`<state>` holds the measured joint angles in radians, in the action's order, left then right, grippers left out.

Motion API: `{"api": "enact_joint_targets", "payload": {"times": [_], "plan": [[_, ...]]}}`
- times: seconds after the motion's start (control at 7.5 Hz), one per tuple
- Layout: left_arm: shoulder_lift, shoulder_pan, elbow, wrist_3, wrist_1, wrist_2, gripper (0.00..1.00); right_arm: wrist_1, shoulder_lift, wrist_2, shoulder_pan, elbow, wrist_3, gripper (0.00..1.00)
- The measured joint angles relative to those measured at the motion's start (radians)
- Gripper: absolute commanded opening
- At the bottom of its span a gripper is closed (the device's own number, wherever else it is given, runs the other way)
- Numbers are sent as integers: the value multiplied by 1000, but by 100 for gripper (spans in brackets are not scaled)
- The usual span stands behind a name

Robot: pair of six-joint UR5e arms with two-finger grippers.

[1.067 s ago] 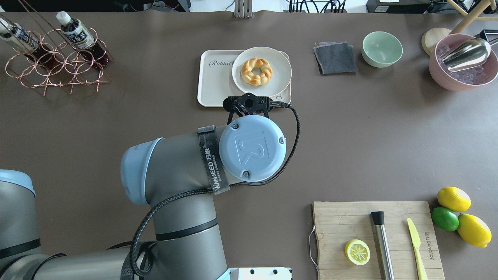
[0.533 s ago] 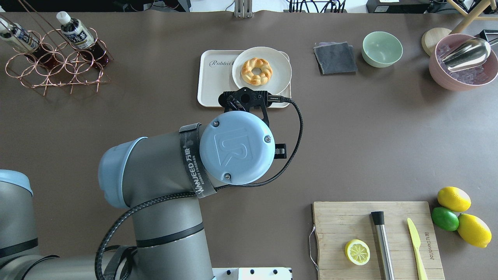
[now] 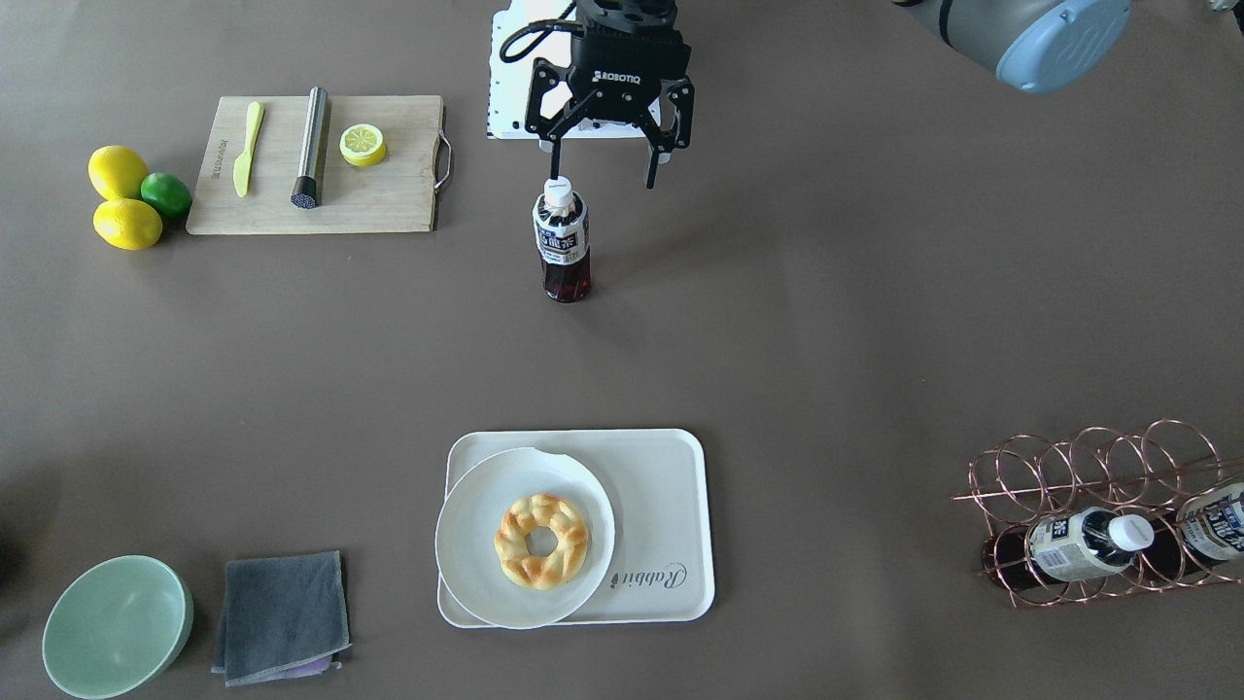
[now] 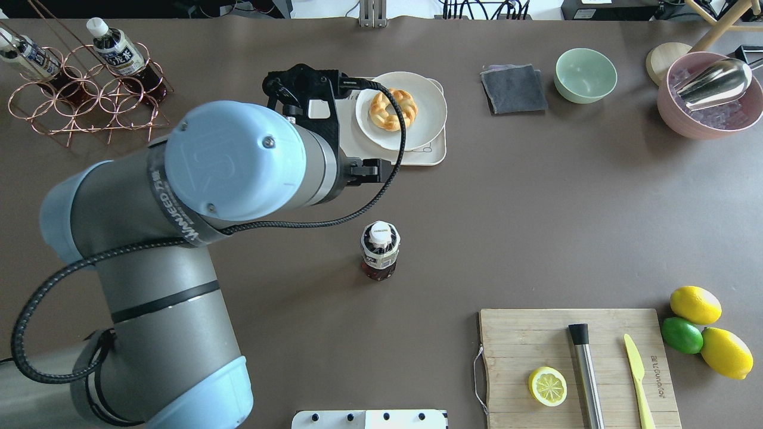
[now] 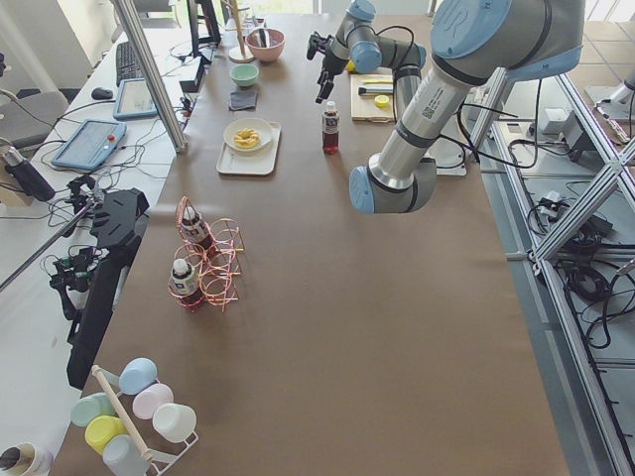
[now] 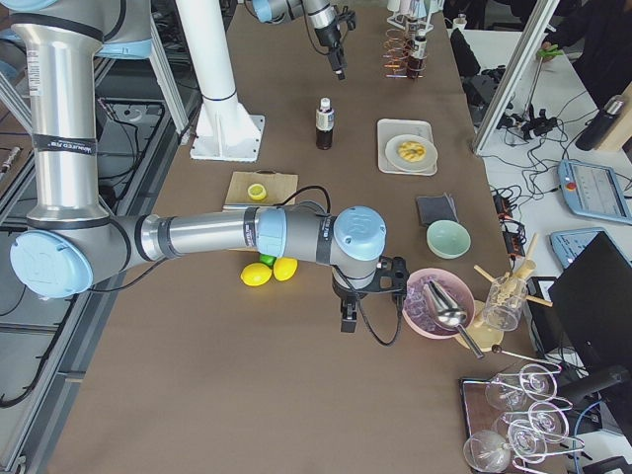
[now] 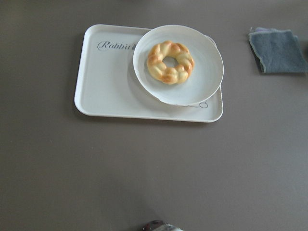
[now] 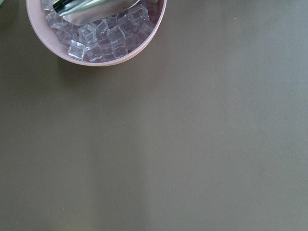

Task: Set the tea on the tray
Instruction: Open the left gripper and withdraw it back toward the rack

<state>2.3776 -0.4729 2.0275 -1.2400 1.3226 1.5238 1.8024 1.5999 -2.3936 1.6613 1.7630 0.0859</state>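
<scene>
Currently the tea (image 3: 562, 243) stands upright on the table (image 3: 875, 340), well apart from the tray (image 3: 661, 496), on the robot's side of it. Left gripper (image 3: 604, 180) hangs above it, jaws spread wide, holding nothing. Right gripper (image 6: 348, 321): open, empty. Tray carries a round plate (image 3: 466, 544) bearing a braided ring pastry (image 3: 573, 540). Pink bowl (image 4: 676, 122), far from the tray, contains ice cubes (image 8: 103, 41) and a metal scoop (image 4: 715, 82).

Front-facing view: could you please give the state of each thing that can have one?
tea: upright, capped, free-standing
left gripper: open, empty
tray: carries plate and doughnut, no tea
rack bottles: capped, tilted
green bowl: empty
</scene>
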Motion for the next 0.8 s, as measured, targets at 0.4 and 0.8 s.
{"api": "enact_joint_targets", "payload": {"times": [0.4, 0.8], "plan": [[-118, -207, 8, 209, 118, 145, 98, 0, -1, -2, 0, -1, -3, 100], [-268, -455, 1, 399, 206, 397, 98, 0, -6, -4, 0, 0, -3, 100]]}}
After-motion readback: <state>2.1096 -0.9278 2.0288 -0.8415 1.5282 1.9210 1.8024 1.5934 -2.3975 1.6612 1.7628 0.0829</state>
